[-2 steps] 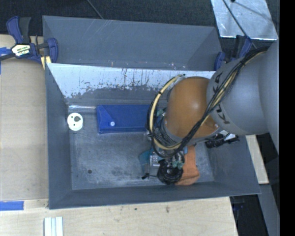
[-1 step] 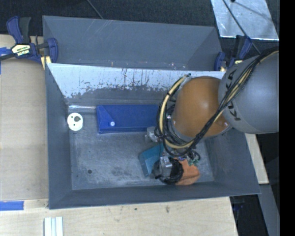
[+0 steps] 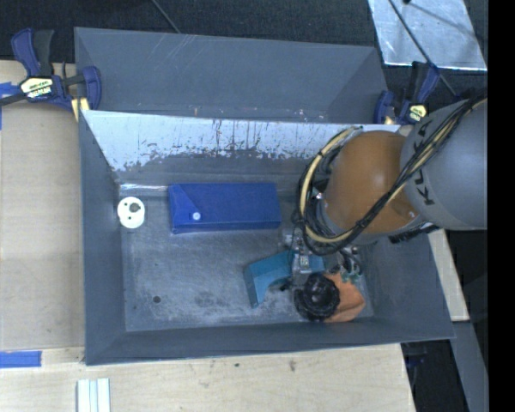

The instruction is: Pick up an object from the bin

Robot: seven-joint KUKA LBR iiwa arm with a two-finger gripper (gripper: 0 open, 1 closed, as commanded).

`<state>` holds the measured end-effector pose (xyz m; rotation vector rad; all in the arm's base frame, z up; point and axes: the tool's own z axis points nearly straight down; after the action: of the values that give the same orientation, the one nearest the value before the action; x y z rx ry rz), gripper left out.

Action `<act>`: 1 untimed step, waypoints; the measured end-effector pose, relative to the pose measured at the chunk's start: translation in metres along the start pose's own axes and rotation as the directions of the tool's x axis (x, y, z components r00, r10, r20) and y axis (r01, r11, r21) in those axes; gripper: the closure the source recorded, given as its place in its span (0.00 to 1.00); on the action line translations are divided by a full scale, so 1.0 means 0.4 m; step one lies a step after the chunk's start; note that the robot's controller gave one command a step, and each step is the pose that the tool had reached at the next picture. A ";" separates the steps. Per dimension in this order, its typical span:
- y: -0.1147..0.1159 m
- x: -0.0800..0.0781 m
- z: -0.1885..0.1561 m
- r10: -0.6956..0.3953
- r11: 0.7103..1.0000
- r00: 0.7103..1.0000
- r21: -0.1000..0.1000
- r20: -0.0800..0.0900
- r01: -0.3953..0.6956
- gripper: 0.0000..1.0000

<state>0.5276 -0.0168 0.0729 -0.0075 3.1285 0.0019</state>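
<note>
My gripper [image 3: 301,258] is low in the bin's front right part, right beside a small teal-blue angular piece [image 3: 264,275] that lies just to its left. The gripper's black round ribbed suction cup is right at an orange rounded object [image 3: 349,301] in the front right corner. Whether the gripper touches the teal piece I cannot tell.
A dark blue rectangular box [image 3: 225,207] lies along the middle of the bin towards the back wall. A small white round disc [image 3: 131,212] rests near the left wall. The arm with its orange cover and cables fills the bin's right side.
</note>
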 end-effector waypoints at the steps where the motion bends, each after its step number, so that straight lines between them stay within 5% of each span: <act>1: 0.000 0.000 0.000 0.000 1.000 1.000 0.000 0.000 0.000 1.00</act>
<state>0.5276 -0.0167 0.0729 -0.0075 3.1285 0.0021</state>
